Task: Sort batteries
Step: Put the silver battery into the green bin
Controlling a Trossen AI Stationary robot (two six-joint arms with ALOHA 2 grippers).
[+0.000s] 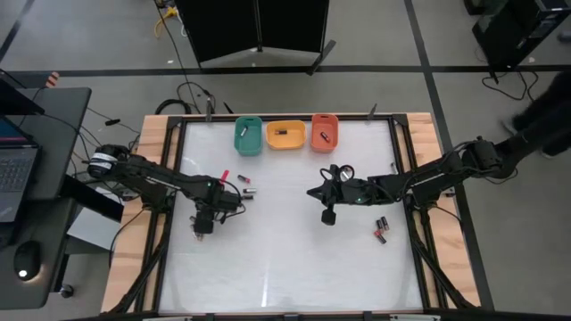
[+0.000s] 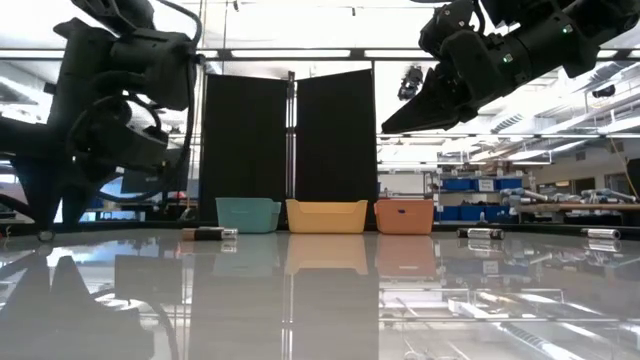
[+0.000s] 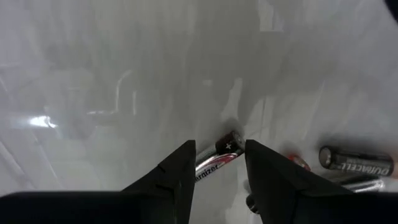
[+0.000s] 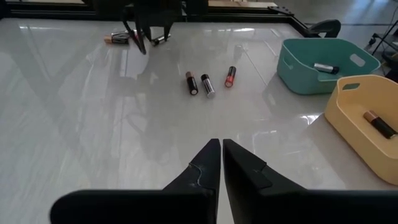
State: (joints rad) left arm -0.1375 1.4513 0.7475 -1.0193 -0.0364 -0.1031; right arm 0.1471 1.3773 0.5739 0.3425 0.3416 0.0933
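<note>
My left gripper point(image 1: 201, 229) points down at the table's left part, open. Its fingers stand on either side of a silver-and-black battery point(image 3: 217, 158) that lies on the table; I cannot tell whether they touch it. A black and copper battery point(image 3: 354, 160) and a red one point(image 3: 297, 163) lie beside it. My right gripper point(image 1: 314, 193) hangs shut and empty above the table's middle point(image 4: 219, 149). Three batteries point(image 4: 207, 84) lie on the table between the two grippers. Four more point(image 1: 381, 229) lie at the right.
A green tray point(image 1: 248, 135), an orange-yellow tray point(image 1: 285, 135) and a red tray point(image 1: 324, 132) stand in a row at the far edge, each with a battery inside. The near third of the white table point(image 1: 285, 276) is bare.
</note>
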